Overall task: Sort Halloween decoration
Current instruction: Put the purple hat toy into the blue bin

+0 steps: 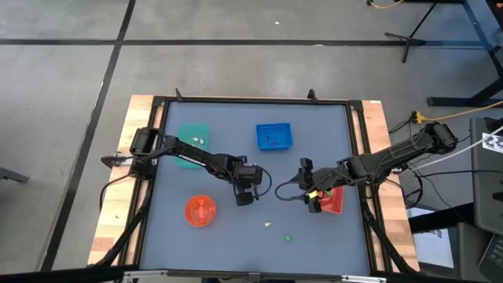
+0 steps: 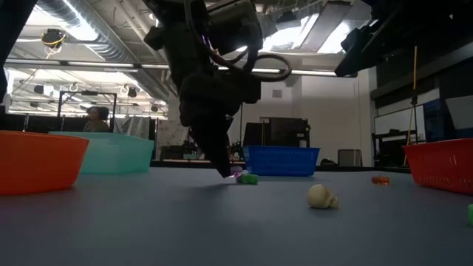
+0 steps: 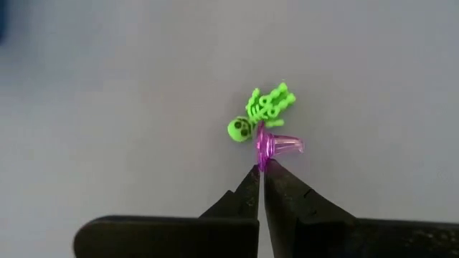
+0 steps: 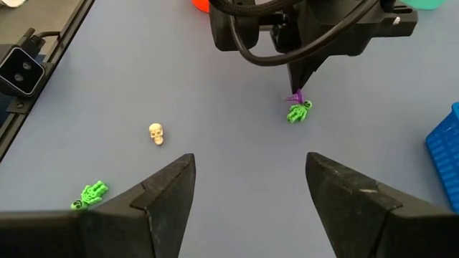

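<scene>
Mid-table with open grey surface all around, the left hand (image 3: pixel 262 170) pinches a translucent purple trinket (image 3: pixel 276 145) touching a green skeleton (image 3: pixel 259 115), while the right hand (image 4: pixel 251 179) hangs open near the red tray (image 1: pixel 333 201) at the right edge.

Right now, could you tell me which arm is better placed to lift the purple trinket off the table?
The left. Its gripper is already pinched on the purple trinket beside a green skeleton mid-table. The right gripper hangs open, farther off near the red tray.
</scene>
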`<state>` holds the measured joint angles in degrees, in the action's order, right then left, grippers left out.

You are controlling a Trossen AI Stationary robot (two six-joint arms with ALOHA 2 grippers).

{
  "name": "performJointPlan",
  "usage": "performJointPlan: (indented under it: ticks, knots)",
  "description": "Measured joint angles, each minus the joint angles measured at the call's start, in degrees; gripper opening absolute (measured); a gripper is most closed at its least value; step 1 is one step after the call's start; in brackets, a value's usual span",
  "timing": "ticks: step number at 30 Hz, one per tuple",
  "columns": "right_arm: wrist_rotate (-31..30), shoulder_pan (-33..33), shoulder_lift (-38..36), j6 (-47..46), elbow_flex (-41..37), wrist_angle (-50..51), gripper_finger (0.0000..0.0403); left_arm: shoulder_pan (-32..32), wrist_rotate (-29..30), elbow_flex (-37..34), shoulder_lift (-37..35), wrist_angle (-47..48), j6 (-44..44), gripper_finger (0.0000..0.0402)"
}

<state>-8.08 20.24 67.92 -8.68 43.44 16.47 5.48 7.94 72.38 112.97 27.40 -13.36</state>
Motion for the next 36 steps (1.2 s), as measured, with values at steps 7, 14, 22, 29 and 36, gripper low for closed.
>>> performJointPlan:
  ticks: [7, 14, 22, 29, 36]
  knots:
    - [0.0, 0.0, 0.0, 0.0, 0.0, 0.0, 0.0264, 0.0, -0.1, 0.0, -1.2, -0.2, 0.0, 0.0]
    - [0.0, 0.0, 0.0, 0.0, 0.0, -0.1, 0.0264, -1.2, 0.0, 0.0, -4.1, -1.8, -0.1, 0.0]
    - [0.0, 0.0, 0.0, 0.0, 0.0, -0.1, 0.0264, -6.3, 0.0, 0.0, -5.1, -8.3, 0.0, 0.0]
    - [0.0, 0.0, 0.0, 0.0, 0.0, -0.1, 0.0264, -11.5, 0.1, 0.0, -5.1, -13.2, 0.0, 0.0]
    - [0.0, 0.0, 0.0, 0.0, 0.0, -0.1, 0.0264, -15.6, -0.6, 0.0, -5.1, -16.0, 1.8, 0.0]
